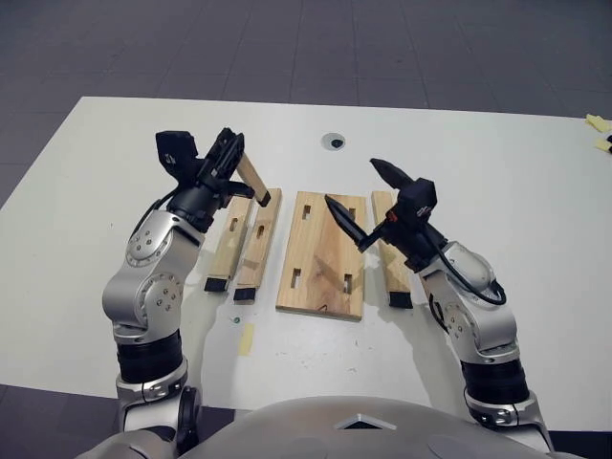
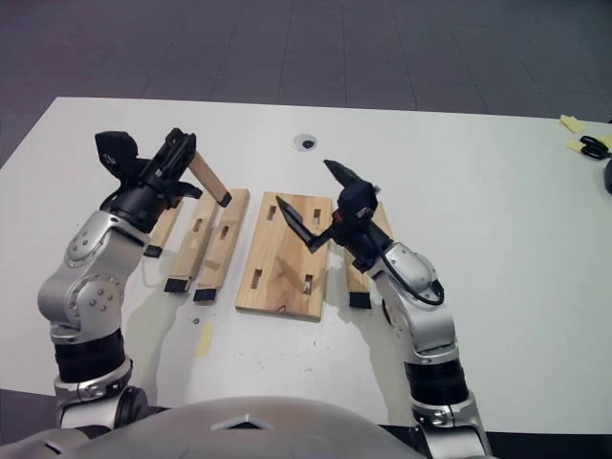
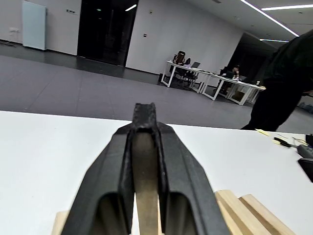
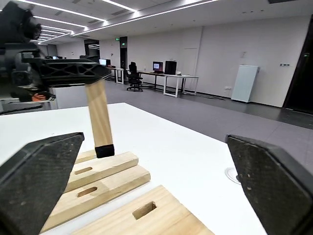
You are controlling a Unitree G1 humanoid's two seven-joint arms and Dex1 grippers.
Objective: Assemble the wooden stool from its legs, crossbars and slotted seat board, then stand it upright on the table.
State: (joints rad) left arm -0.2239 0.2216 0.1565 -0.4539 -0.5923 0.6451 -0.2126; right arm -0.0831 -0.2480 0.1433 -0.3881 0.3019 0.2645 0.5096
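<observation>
Holding 1 leg [image 1: 252,179] clamped in the left gripper [image 1: 226,159], black-capped end tilted down over 2 slotted legs [image 1: 247,247], probably ready for joining. The seat board [image 1: 320,263] lies flat mid-table [image 1: 516,201], slots up for insertion. The right gripper [image 1: 352,184] hangs spread wide above it.

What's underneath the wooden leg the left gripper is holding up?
Beneath the held leg, two slotted pieces lie flat on the table; whether they touch is unclear. The left gripper covers its top end.
</observation>
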